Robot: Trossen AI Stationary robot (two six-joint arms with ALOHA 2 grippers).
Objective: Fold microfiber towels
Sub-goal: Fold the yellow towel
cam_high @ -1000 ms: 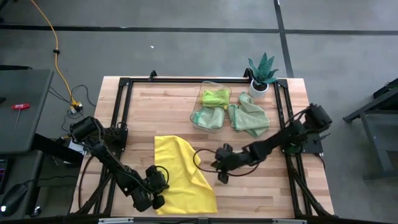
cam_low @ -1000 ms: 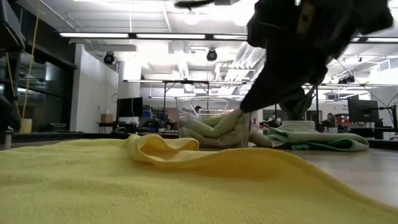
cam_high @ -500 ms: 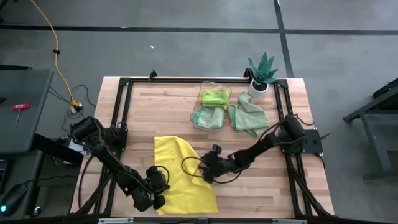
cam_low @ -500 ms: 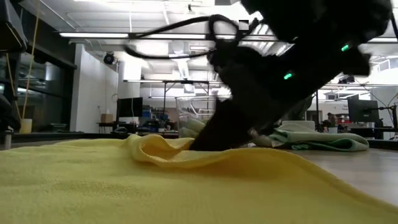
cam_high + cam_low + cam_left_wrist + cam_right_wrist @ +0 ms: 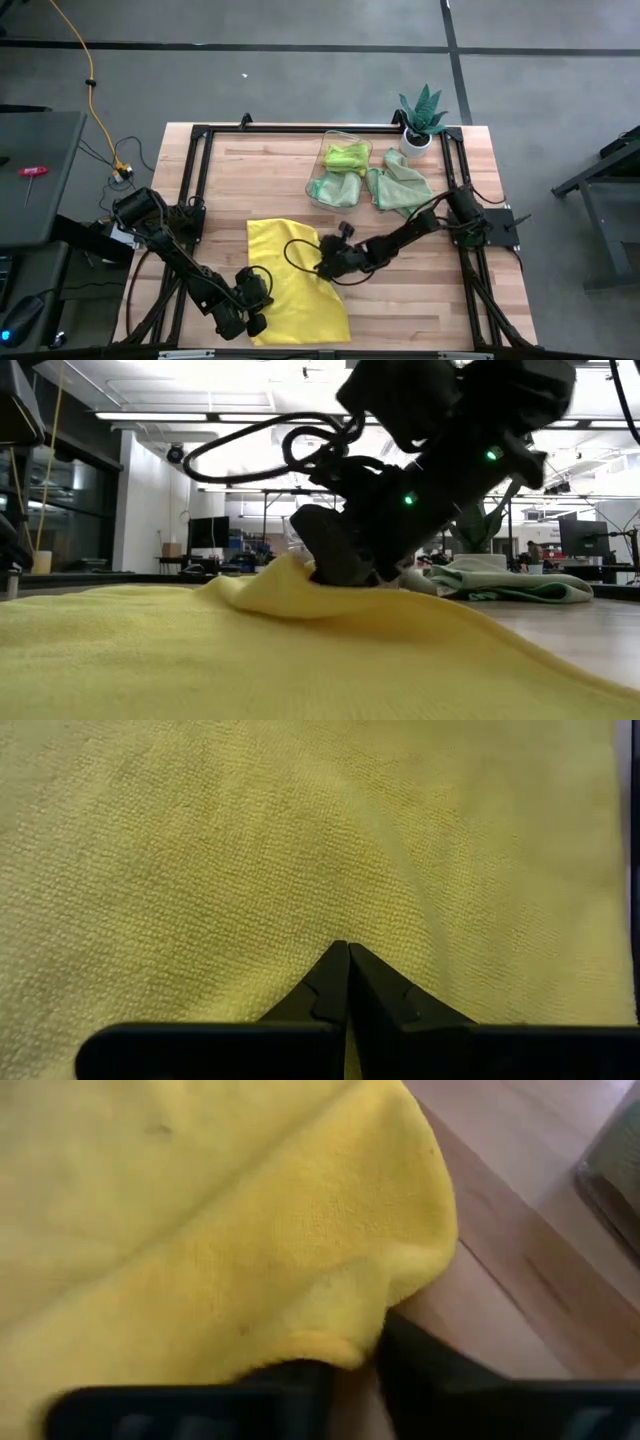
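Note:
A bright yellow towel [image 5: 290,270] lies spread on the wooden table, near the front. My left gripper [image 5: 256,320] is at its near left corner, shut, with its tips [image 5: 347,948] on the cloth. My right gripper [image 5: 322,268] has reached in from the table's right and is closing on the towel's right edge [image 5: 330,1342]. In the low view that edge rises in a hump [image 5: 285,575] against the right gripper [image 5: 335,570]. Green towels lie in a clear bin [image 5: 340,170], and a pale green one [image 5: 400,190] lies on the table beside it. My left gripper rests its shut fingertips [image 5: 335,970] on the yellow towel near its near left corner, slanting down from the table's left. I cannot tell whether any cloth is caught between them. The towel lies flat around them. My right gripper is closing on the rolled right edge of the yellow towel [image 5: 345,1348] with its two fingers [image 5: 420,1370]. The fingers slant down from the table's right and lie across the edge. One layer or several, I cannot tell. The edge is humped up at the fingers, while all else of the towel lies on the table.
A spiky potted plant [image 5: 422,120] stands at the far right corner. A black frame [image 5: 200,135] runs round the table top. Bare wood [image 5: 260,180] shows between the yellow towel and the far edge.
My right gripper has gone toward the table's left and down, from beside the towel onto its right edge, and is closing on it. That edge now stands humped higher against the fingers. The towel's other parts have stayed flat.

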